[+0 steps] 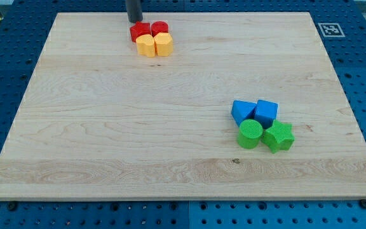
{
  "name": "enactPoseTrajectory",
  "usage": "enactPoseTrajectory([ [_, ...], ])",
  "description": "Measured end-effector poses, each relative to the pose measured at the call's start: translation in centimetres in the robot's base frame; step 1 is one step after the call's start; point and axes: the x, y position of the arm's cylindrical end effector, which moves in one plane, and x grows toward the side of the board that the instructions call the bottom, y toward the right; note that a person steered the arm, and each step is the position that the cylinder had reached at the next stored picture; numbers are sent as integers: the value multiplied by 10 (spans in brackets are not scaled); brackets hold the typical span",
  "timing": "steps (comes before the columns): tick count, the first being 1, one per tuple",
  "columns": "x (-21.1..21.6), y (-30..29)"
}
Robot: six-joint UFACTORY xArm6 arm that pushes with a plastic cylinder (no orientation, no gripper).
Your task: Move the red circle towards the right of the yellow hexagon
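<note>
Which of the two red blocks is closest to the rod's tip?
The left red block, directly under my tip; the red circle sits further to the view's right.

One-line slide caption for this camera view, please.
My tip sits just above the red blocks beside the yellow hexagon near the board's top edge.

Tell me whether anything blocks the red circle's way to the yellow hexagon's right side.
Nothing visible does. The red circle sits just above the yellow hexagon, touching it, and the board to the hexagon's right is bare. My tip is at the view's top left of the cluster, beside the other red block.
</note>
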Motion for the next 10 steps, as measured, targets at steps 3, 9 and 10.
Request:
enactPoseTrajectory([
  [3,52,19],
  [9,-2,41],
  [10,45,60],
])
